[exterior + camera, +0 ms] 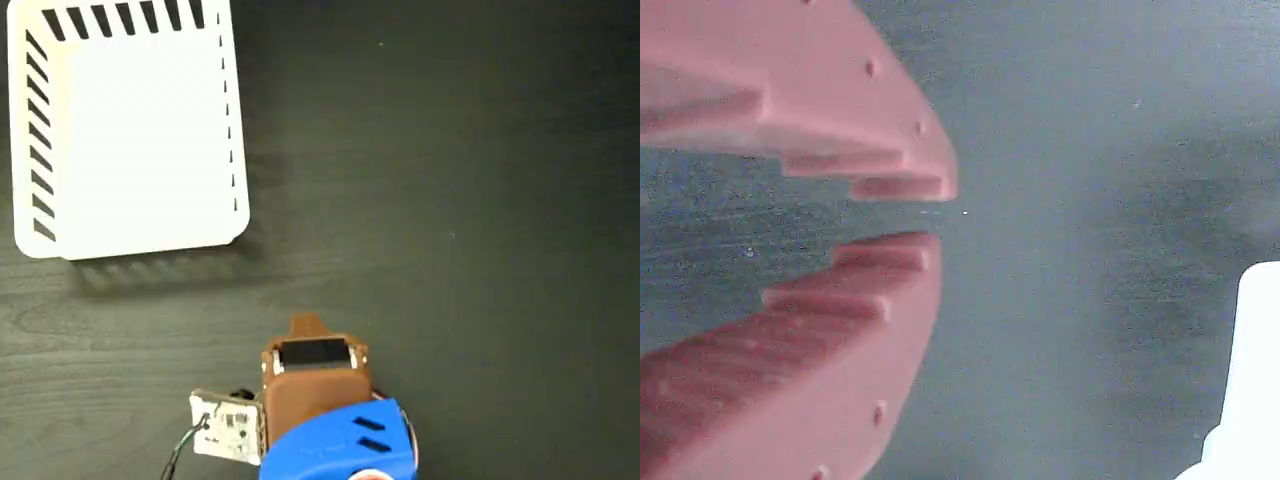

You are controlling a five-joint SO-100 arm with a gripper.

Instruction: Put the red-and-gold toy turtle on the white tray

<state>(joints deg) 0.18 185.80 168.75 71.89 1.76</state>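
The white tray (130, 130) lies at the top left of the fixed view, with slanted slots in its walls and nothing inside. At the bottom centre of that view, the arm points up the picture, and only a brown tip of my gripper (307, 325) shows. In the wrist view, my gripper (935, 215) has pink stepped fingers (840, 330). Their tips stand a narrow slit apart, with only dark table between them. A white corner (1255, 380) at the right edge of that view looks like the tray. The red-and-gold toy turtle is not in either view.
The dark wood-grain table (450, 200) fills the rest of the fixed view. The arm's blue housing (340, 445) and a small white circuit board (228, 425) with wires sit at the bottom edge.
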